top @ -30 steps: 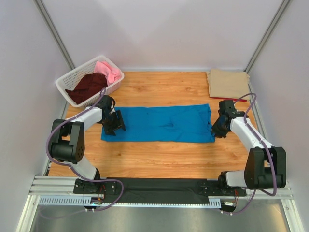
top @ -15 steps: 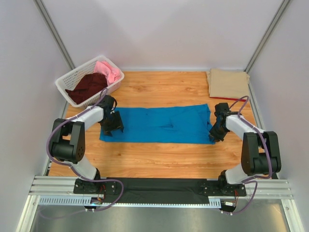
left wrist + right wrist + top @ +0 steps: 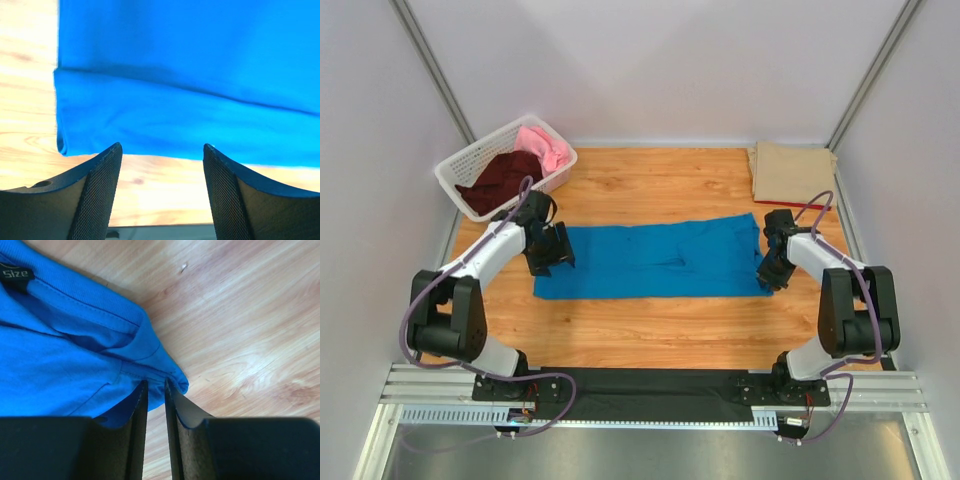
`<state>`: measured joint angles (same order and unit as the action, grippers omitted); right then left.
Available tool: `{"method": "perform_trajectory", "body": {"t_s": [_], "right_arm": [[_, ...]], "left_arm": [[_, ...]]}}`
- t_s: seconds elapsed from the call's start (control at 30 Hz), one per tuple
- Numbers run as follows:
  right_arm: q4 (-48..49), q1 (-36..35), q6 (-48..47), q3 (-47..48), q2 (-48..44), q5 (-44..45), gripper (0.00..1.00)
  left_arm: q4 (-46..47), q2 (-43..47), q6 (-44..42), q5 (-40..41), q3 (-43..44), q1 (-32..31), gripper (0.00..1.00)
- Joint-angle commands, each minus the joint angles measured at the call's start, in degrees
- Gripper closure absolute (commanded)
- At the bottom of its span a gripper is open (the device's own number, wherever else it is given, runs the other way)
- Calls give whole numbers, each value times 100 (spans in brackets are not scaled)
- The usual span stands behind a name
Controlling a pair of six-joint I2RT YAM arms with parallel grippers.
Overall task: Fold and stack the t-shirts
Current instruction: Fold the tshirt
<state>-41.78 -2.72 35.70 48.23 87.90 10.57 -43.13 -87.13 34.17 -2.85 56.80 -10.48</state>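
Note:
The bright blue t-shirt [image 3: 655, 260] lies as a long folded strip across the middle of the wooden table. My left gripper [image 3: 552, 252] is at its left end, open and empty; in the left wrist view its fingertips [image 3: 162, 150] are just over the blue t-shirt's near edge [image 3: 190, 75]. My right gripper [image 3: 771, 270] is at the right end, shut on a corner of the blue t-shirt [image 3: 60, 355] near the collar, with the cloth pinched between the tips [image 3: 156, 384]. A folded tan t-shirt [image 3: 792, 172] lies at the back right on a red one [image 3: 810, 204].
A white lattice basket [image 3: 455, 165] at the back left holds a dark maroon t-shirt [image 3: 500, 180] and a pink one [image 3: 545, 148]. Bare wood shows in front of and behind the blue t-shirt. Grey walls close in the table on three sides.
The right arm lowered its gripper slightly at the shirt's right end. The left arm changed posture and its gripper rose slightly. The shirt's left edge now lies a little further right.

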Motion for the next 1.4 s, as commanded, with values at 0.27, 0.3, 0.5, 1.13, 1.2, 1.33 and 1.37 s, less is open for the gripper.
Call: {"method": "perform_trajectory", "body": {"t_s": [0.27,0.3,0.5,1.13,1.2,1.33,1.37], "right_arm": [[-612,175,-37,1092,-237,245,69],[-621,175,-37,1110,-325,79,68],[-332,158,-221,1040,-765,-633,65],[856,-219,-187,1030,-81,-1637,63],[803,-386,163,1162,16,-1811,64],[234,-703,823,1426,315,-1629,65],[249,-764,937,1418,359,-1628,65]], "left_arm": [[210,-390,-710,-1579,1315,-15,26],[105,-775,-736,-1552,1447,-15,26],[-220,-2070,-596,-1201,2133,-7,28],[-696,-1175,528,926,422,195,28],[-792,-938,792,1128,236,318,28],[-942,-595,1021,1375,-88,415,28],[-899,-386,1047,1358,-133,415,29]]}}
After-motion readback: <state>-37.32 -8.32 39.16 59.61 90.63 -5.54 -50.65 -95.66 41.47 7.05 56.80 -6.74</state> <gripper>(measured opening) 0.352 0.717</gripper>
